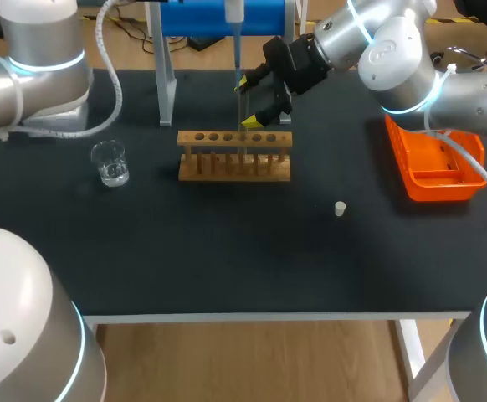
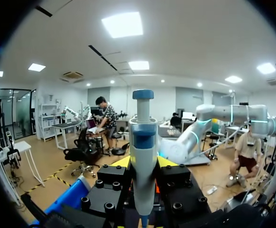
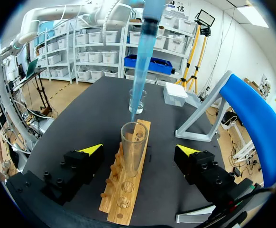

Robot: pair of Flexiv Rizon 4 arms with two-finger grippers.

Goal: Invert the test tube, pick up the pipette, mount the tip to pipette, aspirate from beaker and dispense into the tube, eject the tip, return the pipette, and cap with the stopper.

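Black tabletop carries a wooden rack at its centre.

Right gripper: fingers are spread wide, one on each side of the rack, and touch nothing. The test tube stands upright in the rack, mouth up, midway between these fingers and clear of both.

Left gripper: fingers pinch the pipette by its body from two sides. The plunger end rises above them.

In the right wrist view the pipette's blue lower end hangs at the tube mouth, between the right fingers and slightly ahead of them. Whether it enters the tube cannot be told.

The beaker holds a little clear liquid. It stands ahead of the right fingers, past the far end of the rack.

The stopper lies on the tabletop well apart from both sets of fingers, between the rack and an orange tray.
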